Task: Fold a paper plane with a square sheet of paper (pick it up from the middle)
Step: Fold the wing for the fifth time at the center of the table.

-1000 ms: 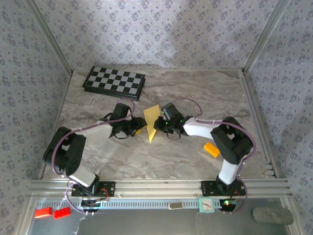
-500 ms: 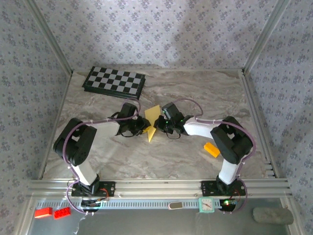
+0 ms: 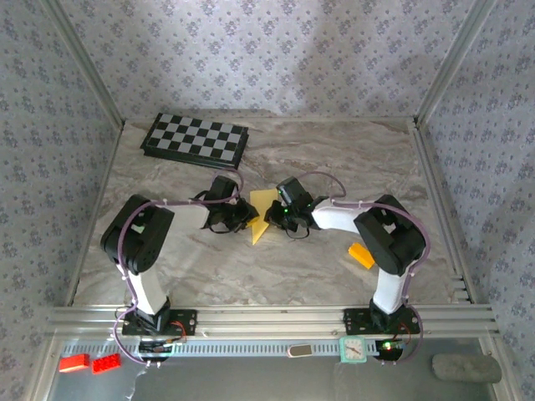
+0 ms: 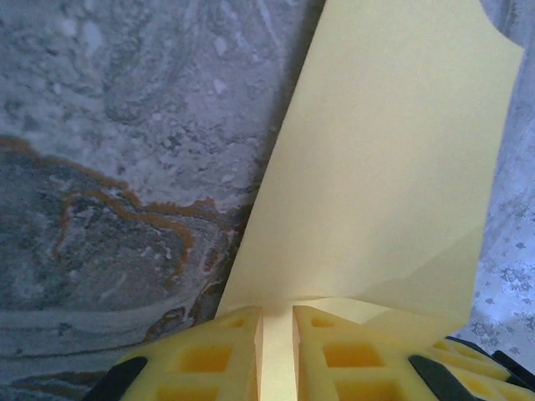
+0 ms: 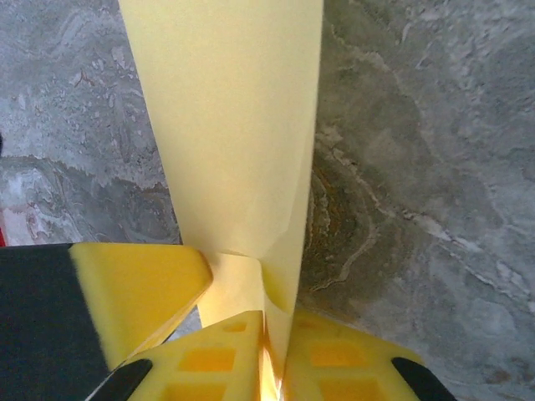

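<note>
Subject: the sheet of paper (image 3: 261, 210), yellow, already creased to a pointed shape, sits near the middle of the table (image 3: 334, 159). In the top view its long axis runs roughly 12 to 6 o'clock, broad end at 12 and tip at 6, toward the arm bases. It appears held up off the marble rather than lying flat; whether the tip touches the surface cannot be determined. The left gripper (image 3: 245, 215) stands at the sheet's 9 o'clock and the right gripper (image 3: 273, 215) at its 3 o'clock, facing one another across the long axis, each in contact with the paper, so neither arm is the nearer. In the left wrist view the left gripper (image 4: 274, 313) has its jaws drawn narrow with a strip of the sheet (image 4: 376, 184) running between them and fanning away toward 12 o'clock; it reads as still closing, not yet a pinch. In the right wrist view the right gripper (image 5: 269, 317) is part open around a folded edge of the sheet (image 5: 226, 125), which rises straight toward 12 o'clock. Judgement: the coming fold depends on both grippers staying opposed across that axis; uneven pulling risks skewing the crease or tearing. Well apart: a checkerboard (image 3: 196, 138) at 10 o'clock and an orange block (image 3: 362, 255) at 4 o'clock.
</note>
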